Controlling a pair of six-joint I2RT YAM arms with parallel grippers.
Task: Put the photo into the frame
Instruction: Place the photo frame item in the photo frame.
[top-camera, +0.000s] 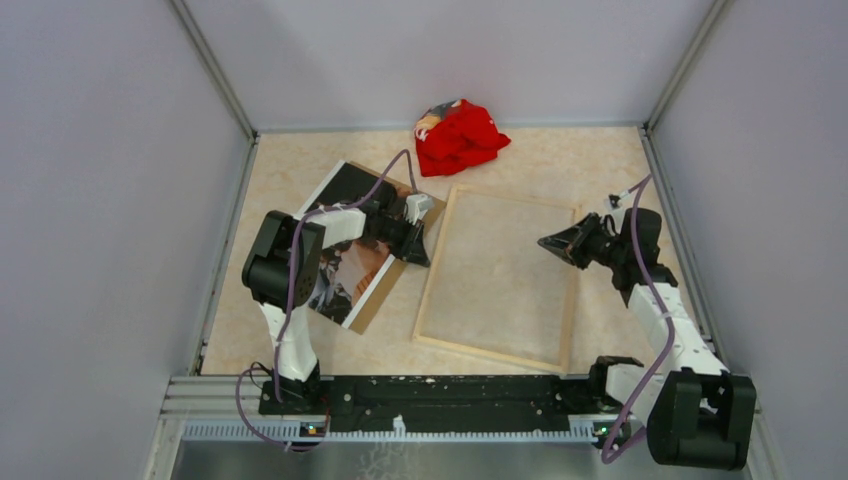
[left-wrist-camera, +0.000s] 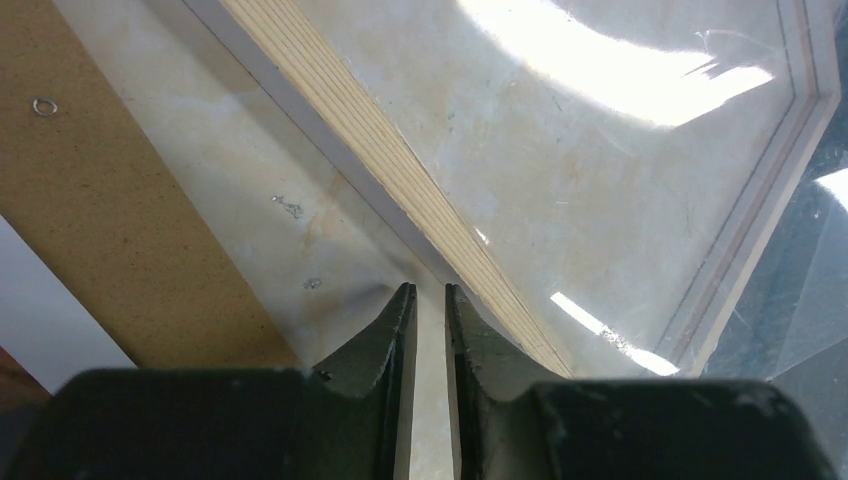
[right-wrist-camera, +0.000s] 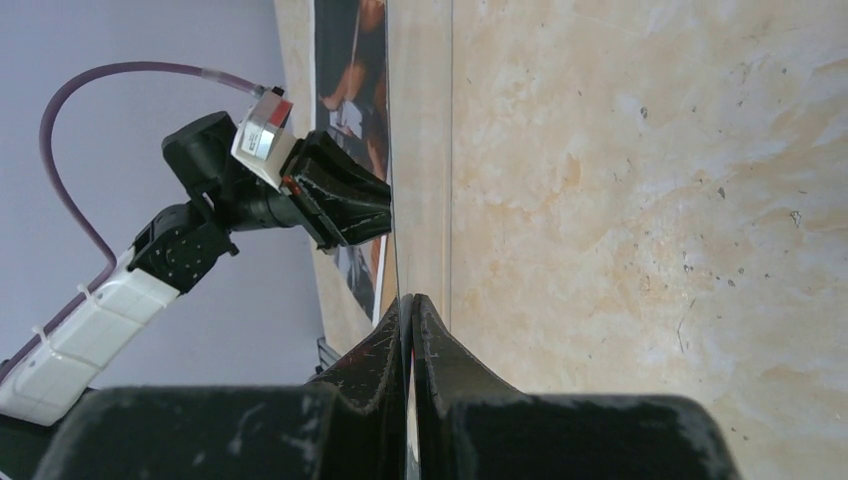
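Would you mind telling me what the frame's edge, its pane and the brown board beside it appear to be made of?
The frame: probably plywood, unfinished, since its edge shows stacked pale layers. The pane: clear glass or acrylic, I cannot tell which; glossy, with bright glare. The backing board: likely matte brown fibreboard, uniform and grainless.

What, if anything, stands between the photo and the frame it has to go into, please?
Nothing lies on the table strip between photo and frame. The left gripper hangs over that strip, and its arm crosses above the photo.
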